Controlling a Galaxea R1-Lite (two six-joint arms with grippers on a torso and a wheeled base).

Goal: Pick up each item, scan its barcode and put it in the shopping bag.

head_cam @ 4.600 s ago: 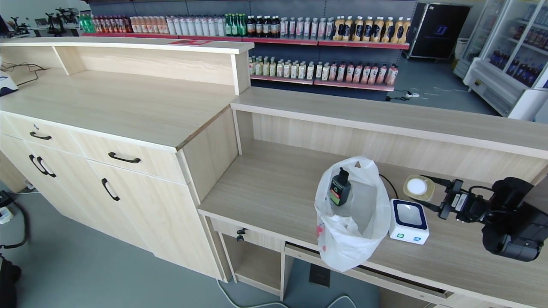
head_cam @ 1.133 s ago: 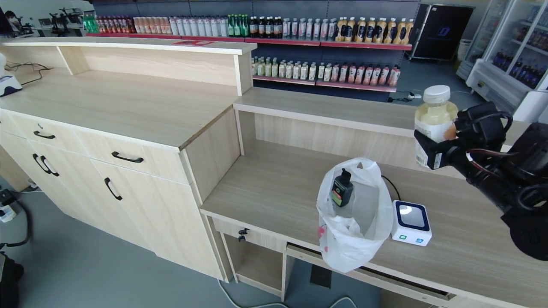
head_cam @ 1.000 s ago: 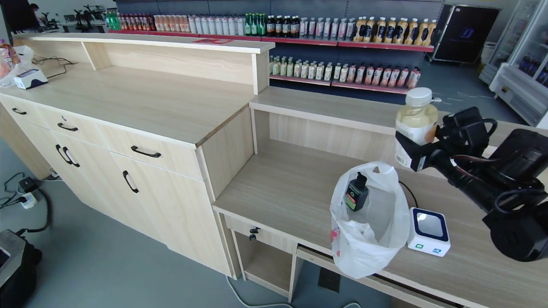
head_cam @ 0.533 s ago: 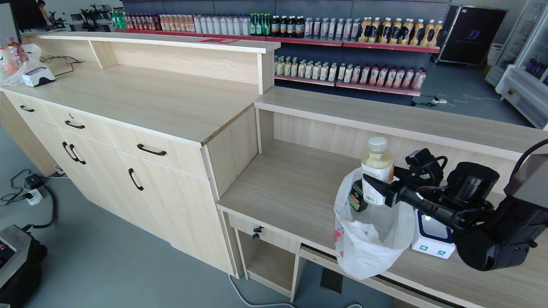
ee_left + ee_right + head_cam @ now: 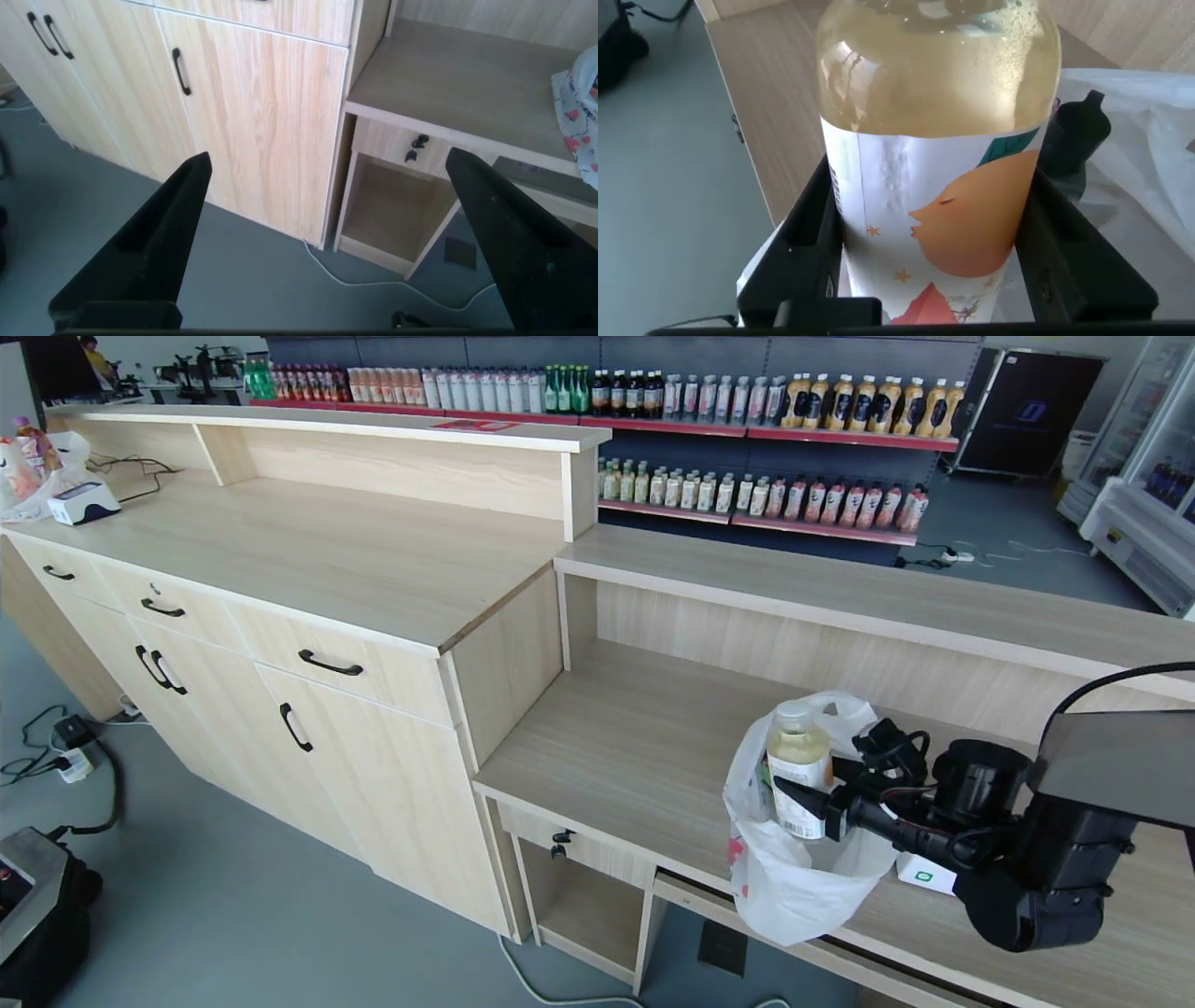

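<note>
A juice bottle (image 5: 798,761) with a white cap, pale yellow drink and an orange-and-white label stands upright in my right gripper (image 5: 810,784), which is shut on its label. The bottle's lower part sits inside the mouth of the white shopping bag (image 5: 794,891) on the lower counter. In the right wrist view the bottle (image 5: 943,187) sits between the two black fingers (image 5: 799,252), with the black cap of a dark bottle (image 5: 1083,126) behind it in the bag (image 5: 1148,112). My left gripper (image 5: 327,261) hangs open over the floor, beside the cabinet.
The white barcode scanner (image 5: 926,875) stands right of the bag, mostly hidden by my right arm. A raised counter ledge (image 5: 840,593) runs behind. A taller counter (image 5: 308,560) with drawers stands to the left. Shelves of drinks (image 5: 709,406) line the back wall.
My right gripper has carried the juice bottle from high above the counter leftward and down into the bag's mouth. The head camera shifted about a second ago.
</note>
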